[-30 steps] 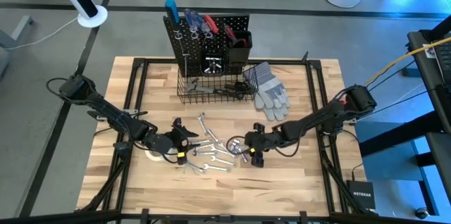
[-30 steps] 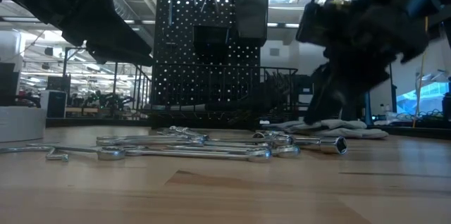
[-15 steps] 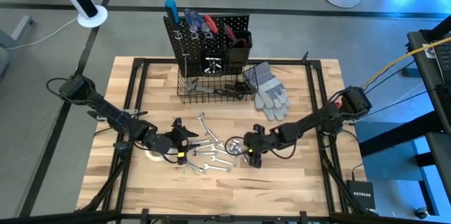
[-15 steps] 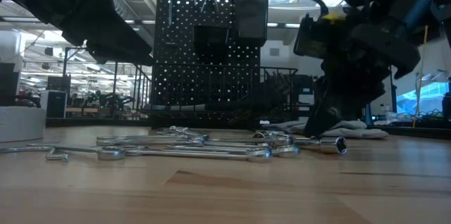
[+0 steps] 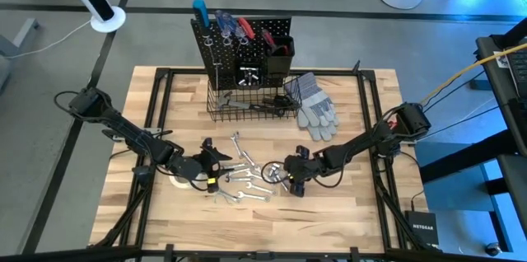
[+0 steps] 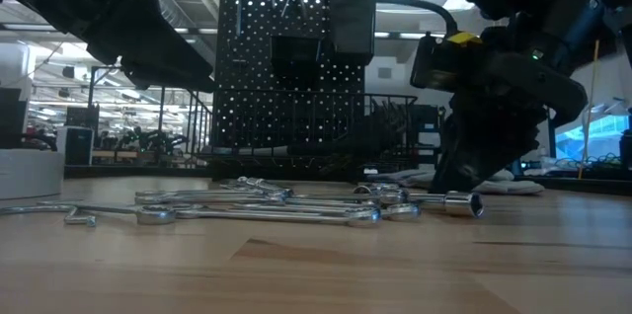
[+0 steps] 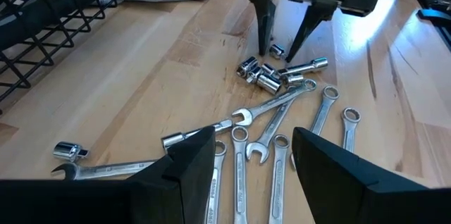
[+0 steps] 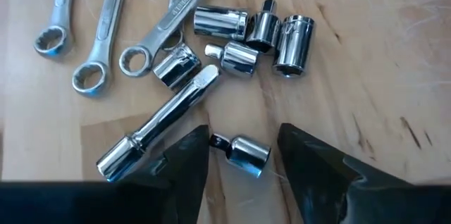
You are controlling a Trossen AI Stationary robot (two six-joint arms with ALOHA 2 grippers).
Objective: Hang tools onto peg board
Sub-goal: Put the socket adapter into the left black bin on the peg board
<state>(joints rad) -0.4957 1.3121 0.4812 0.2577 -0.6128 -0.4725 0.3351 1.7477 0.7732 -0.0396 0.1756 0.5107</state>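
Note:
Several silver wrenches [image 5: 243,175] and sockets [image 8: 254,30] lie flat on the wooden table, in front of the upright black peg board [image 5: 247,39]. My right gripper [image 8: 244,139] is open and points steeply down at the sockets. One fingertip stands on either side of a small socket piece [image 8: 246,153], clear of it, and a long extension bar [image 8: 158,129] lies beside it. From the table's left, my left gripper [image 7: 254,175] hangs open above the wrenches [image 7: 282,132], holding nothing.
Red- and blue-handled tools hang on the peg board, with a black wire basket [image 5: 247,105] at its foot. Grey gloves [image 5: 315,107] lie to the basket's right. A white roll [image 6: 25,174] stands under the left arm. Bare wood lies along the table's near edge.
My right gripper has sunk toward the table and tipped a little steeper, bringing its open fingertips down around the small socket piece. The tools on the table have not moved.

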